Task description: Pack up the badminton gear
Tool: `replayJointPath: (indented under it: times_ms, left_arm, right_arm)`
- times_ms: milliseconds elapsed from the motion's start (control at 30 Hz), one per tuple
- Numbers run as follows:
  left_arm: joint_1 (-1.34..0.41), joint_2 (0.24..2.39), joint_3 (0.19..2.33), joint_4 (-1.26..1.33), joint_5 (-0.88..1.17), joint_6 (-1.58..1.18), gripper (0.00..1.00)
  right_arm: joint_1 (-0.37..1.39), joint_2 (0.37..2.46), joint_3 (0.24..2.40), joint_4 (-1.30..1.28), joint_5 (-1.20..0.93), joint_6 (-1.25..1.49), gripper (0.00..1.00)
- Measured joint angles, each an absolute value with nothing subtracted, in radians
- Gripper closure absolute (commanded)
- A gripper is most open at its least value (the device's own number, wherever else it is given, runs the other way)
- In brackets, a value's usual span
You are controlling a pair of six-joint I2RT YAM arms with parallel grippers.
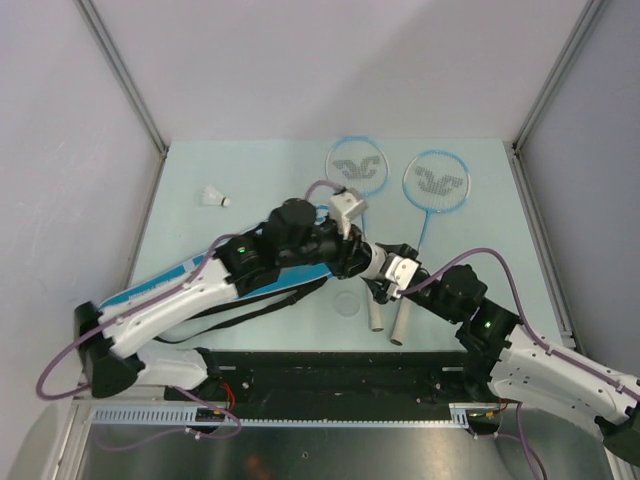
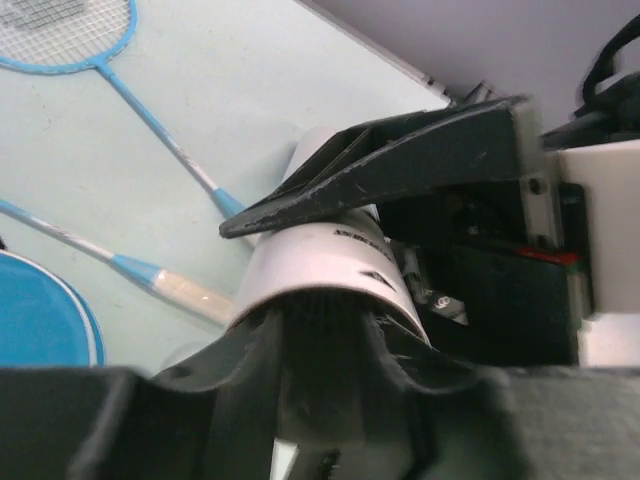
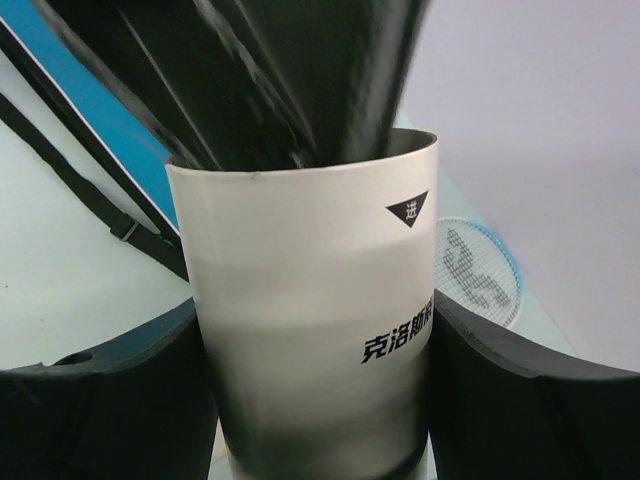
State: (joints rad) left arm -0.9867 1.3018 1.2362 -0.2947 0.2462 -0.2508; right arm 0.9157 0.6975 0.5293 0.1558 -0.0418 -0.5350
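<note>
My right gripper (image 3: 315,400) is shut on the long white tube (image 3: 310,330), one black finger on each side, and holds it with its open mouth towards my left gripper (image 1: 358,255). The left fingers (image 3: 270,80) reach down into that mouth, so their tips are hidden inside the tube (image 2: 320,260). Two light-blue rackets (image 1: 357,165) (image 1: 436,180) lie at the back, their white handles (image 1: 375,315) towards me. A white shuttlecock (image 1: 212,197) lies at the back left. The blue bag (image 1: 290,280) lies under my left arm.
A small clear round lid (image 1: 348,303) lies on the table just left of the racket handles. The bag's black strap (image 1: 240,318) trails along the near edge. Metal frame posts (image 1: 120,70) stand at the table's back corners.
</note>
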Motion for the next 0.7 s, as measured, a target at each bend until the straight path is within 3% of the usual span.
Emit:
replayJointPath:
  times_ms: [67,100,200,400,467,500,533,700]
  left_arm:
    - [-0.967,1.230,1.197,-0.299,0.249,-0.245,0.27]
    - [-0.949,1.181,1.178,-0.306,0.253,-0.245,0.25]
    - [-0.884,1.055,1.151,-0.311,0.300,-0.242,0.21]
    - [-0.589,0.870,1.142,-0.287,0.375,-0.243,0.21]
    - [-0.499,0.886,1.135,-0.281,0.385,-0.246,0.15]
    - [-0.440,0.909,1.133,-0.279,0.393,-0.252,0.04]
    - [-0.375,0.940,1.131,-0.277,0.394,-0.260,0.00]
    - [-0.085,1.195,1.126,-0.264,0.323,-0.337,0.03]
  right_arm:
    - [0.921,0.699,0.529,0.146,-0.046,-0.542,0.75]
    - [0.922,0.702,0.529,0.147,-0.044,-0.544,0.75]
    - [0.922,0.706,0.529,0.148,-0.042,-0.546,0.75]
    - [0.924,0.716,0.529,0.150,-0.047,-0.549,0.75]
    - [0.927,0.717,0.529,0.149,-0.051,-0.549,0.75]
    - [0.928,0.717,0.529,0.149,-0.051,-0.549,0.75]
    - [0.929,0.716,0.529,0.149,-0.054,-0.549,0.75]
    - [0.932,0.702,0.529,0.142,-0.068,-0.546,0.75]
